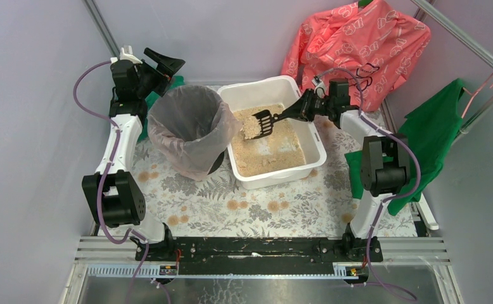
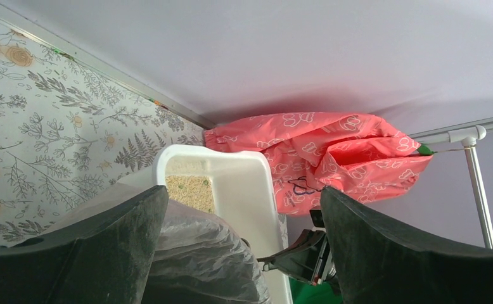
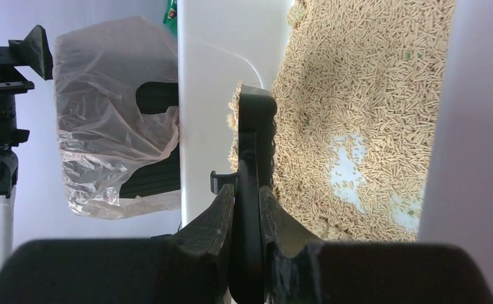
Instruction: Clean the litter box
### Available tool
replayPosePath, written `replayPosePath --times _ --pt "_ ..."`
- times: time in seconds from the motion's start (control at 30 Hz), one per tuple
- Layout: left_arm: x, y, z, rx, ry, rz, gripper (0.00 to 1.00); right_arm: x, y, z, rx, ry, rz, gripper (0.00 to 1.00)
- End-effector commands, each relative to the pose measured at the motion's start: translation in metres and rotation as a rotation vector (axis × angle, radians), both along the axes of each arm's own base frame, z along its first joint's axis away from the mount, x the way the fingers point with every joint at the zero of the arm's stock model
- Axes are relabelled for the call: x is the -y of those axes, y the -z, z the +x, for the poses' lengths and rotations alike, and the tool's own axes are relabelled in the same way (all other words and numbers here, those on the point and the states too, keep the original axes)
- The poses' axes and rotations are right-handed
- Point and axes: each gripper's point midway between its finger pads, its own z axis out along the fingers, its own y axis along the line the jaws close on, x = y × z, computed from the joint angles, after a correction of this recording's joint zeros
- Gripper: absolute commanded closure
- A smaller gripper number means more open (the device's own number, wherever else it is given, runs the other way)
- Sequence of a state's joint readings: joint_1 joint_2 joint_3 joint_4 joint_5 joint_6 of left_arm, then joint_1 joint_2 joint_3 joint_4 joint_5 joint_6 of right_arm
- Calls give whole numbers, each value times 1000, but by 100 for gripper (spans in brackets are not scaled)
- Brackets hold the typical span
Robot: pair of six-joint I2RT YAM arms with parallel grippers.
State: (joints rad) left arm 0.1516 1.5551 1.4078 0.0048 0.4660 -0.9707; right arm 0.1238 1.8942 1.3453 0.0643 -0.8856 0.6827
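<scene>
1. White rectangular plastic litter box [image 1: 277, 179]: plain white, holding tan pellet litter [image 1: 270, 155].
2. Black plastic slotted scoop [image 1: 264, 120]: black all over.
3. Round black bin with a clear plastic bag [image 1: 171, 136]: the film looks greyish.
4. Floral table cover [image 1: 244, 209]: pale, with grey ferns and tan blossoms.
5. Coral-pink cloth [image 1: 358, 44]: white outline print.
6. Plain green cloth [image 1: 434, 133].

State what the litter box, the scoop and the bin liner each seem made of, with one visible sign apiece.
Litter box: probably moulded plastic, smooth white, with rounded corners and thick rim.
Scoop: likely rigid plastic, matte black, with slots in its blade.
Bin liner: thin plastic film, translucent and crinkled.
</scene>
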Motion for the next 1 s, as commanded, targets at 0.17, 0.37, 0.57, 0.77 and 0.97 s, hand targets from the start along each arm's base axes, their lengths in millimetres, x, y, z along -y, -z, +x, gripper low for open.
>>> replayPosePath --times 0.17,0.37,0.57,0.77,0.97 --pt "1 -12 4 54 22 8 1 23 -75 1 167 26 8 100" --pt "4 -9 9 47 35 -5 1 -5 -89 -18 161 -83 49 100" --pt "5 -13 10 57 40 3 1 51 -99 -11 174 75 201 100" --pt "6 -13 12 55 49 -1 1 55 -85 -19 131 79 282 100" --pt "8 -11 11 49 50 -2 1 17 -91 -26 136 2 304 100"
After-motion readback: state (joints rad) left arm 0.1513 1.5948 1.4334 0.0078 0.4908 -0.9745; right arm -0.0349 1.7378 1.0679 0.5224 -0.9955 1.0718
